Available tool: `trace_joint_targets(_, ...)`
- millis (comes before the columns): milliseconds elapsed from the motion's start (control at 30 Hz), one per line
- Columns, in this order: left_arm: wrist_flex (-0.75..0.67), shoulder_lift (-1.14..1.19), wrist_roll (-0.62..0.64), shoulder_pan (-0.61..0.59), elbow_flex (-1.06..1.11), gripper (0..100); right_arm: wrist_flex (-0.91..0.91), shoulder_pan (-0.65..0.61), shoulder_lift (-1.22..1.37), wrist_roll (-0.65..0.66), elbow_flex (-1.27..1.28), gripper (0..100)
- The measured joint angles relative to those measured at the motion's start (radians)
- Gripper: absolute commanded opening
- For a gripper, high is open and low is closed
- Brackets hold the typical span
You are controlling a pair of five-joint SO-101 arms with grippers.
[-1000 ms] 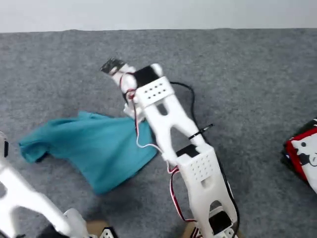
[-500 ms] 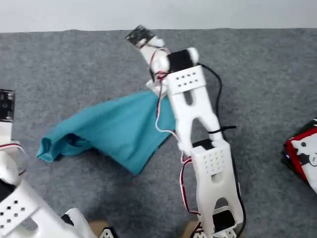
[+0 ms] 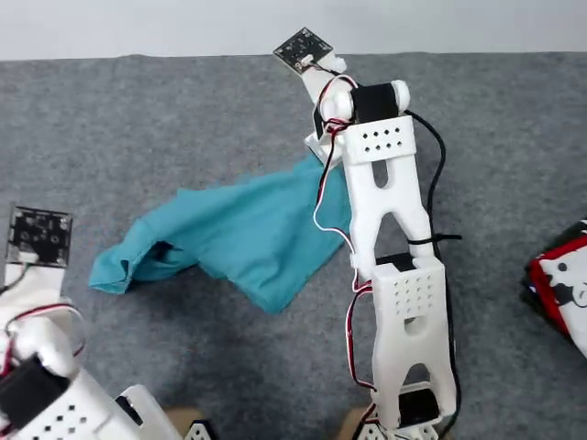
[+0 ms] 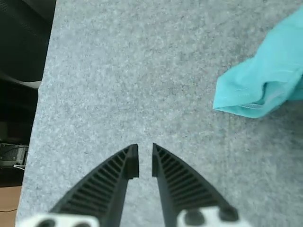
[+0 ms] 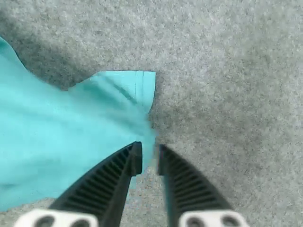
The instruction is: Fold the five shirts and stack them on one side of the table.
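— While the right arm [image 3: 394,229] lies stretched from the near edge toward the far side of the grey table [image 3: 138,119], we see its wrist bent down over one corner of the teal shirt [image 3: 248,234].

— And the right wrist view gives us the gripper itself. The right gripper [image 5: 147,152] has its jaws drawn close, and they seem to be just letting go of the shirt's edge, though the cloth blurs right at the tips.

— From above, that gripper sits under the arm's own wrist, so we take it from the wrist camera. From that corner the shirt spreads across the middle of the table, unfolded and rumpled, its bunched end toward the left arm [image 3: 37,367].

— That arm sits at the near left corner, wrist turned down. We have the left gripper [image 4: 145,155] over bare table, jaws a narrow slit apart with nothing held. The bunched end of the teal shirt [image 4: 258,90] lies near it but apart.

— That same view also gives us the table's edge, with a dark room beyond it.

— Any writing? At the right edge we have a red, black and white garment [image 3: 561,284] with a printed figure, cut off by the frame. We can't make out any lettering on it.
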Motion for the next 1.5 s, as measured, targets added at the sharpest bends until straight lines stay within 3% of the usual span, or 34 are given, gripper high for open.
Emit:
trace_joint_targets(300,-0.241,-0.077,0.0,-0.086,0.249,7,0.0,-0.061,-0.149,0.0,0.069,22.1)
trace_joint_targets(633,-0.384,-0.077,0.0,-0.097,0.405,7,0.0,-0.241,-0.514,-0.23,0.723,22.1)
trace_joint_targets(900,-0.457,-0.077,0.002,-0.097,0.473,7,-0.009,-0.428,-0.577,-0.338,1.12,22.3)
trace_joint_targets(1133,-0.485,-0.077,0.003,-0.097,0.511,7,-0.097,-0.511,-0.58,-0.351,1.243,22.3)
trace_joint_targets(1500,-0.485,-0.077,0.003,-0.097,0.512,7,-0.218,-0.605,-0.578,-0.531,1.266,22.3)
